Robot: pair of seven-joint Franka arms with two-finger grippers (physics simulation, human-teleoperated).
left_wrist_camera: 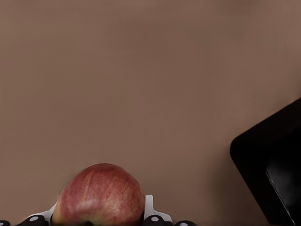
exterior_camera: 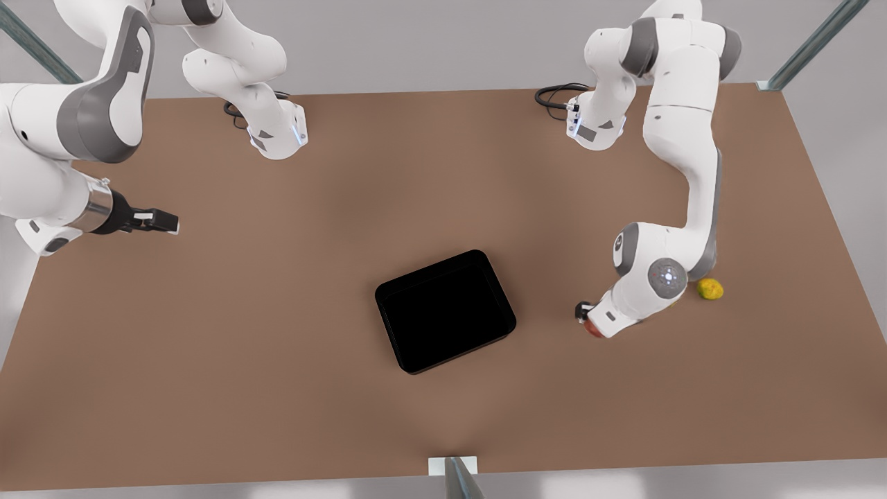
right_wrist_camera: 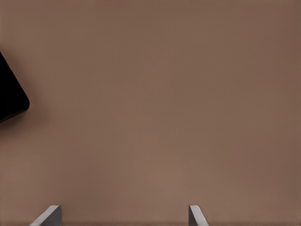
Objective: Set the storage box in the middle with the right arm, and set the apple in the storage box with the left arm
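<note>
The glossy black storage box lies near the middle of the brown table, turned at an angle; one corner of it appears in each wrist view. The red apple sits between the fingers of my left gripper, which is shut on it at the front view's right, a short way from the box. My right gripper hangs open over bare table at the front view's left, well away from the box.
A lumpy yellow citrus fruit lies on the table behind the left arm's wrist, at the front view's right. Both arm bases stand at the far edge. A metal post rises at the near edge.
</note>
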